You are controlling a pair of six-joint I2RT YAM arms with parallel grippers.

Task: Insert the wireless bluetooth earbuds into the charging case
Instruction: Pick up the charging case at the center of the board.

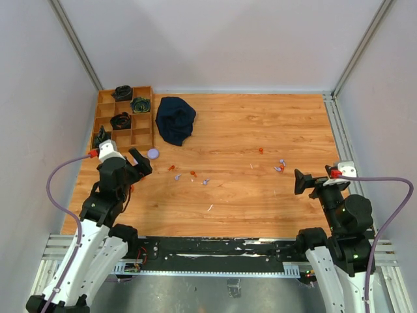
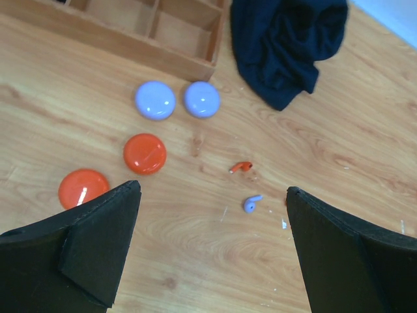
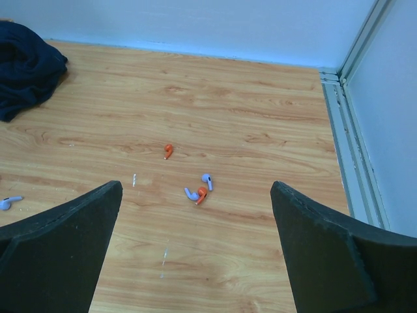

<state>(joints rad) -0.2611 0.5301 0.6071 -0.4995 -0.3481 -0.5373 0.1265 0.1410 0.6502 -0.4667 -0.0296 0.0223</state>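
Observation:
Small orange and lavender earbuds lie scattered on the wooden table. In the left wrist view an orange earbud (image 2: 241, 167) and a lavender earbud (image 2: 251, 203) lie just ahead of my open, empty left gripper (image 2: 212, 189) (image 1: 139, 163). Further off are two lavender discs (image 2: 155, 100) and two orange discs (image 2: 144, 153); I cannot tell whether these are the charging case. My right gripper (image 3: 195, 184) (image 1: 301, 181) is open and empty. Just beyond it is a cluster of earbuds (image 3: 201, 193) (image 1: 280, 167), with a lone orange one (image 3: 168, 151) further away.
A wooden compartment tray (image 1: 144, 120) holding dark cable bundles stands at the back left. A dark blue cloth (image 1: 176, 120) lies beside it. A metal rail (image 1: 335, 130) runs along the right edge, and walls close in the table.

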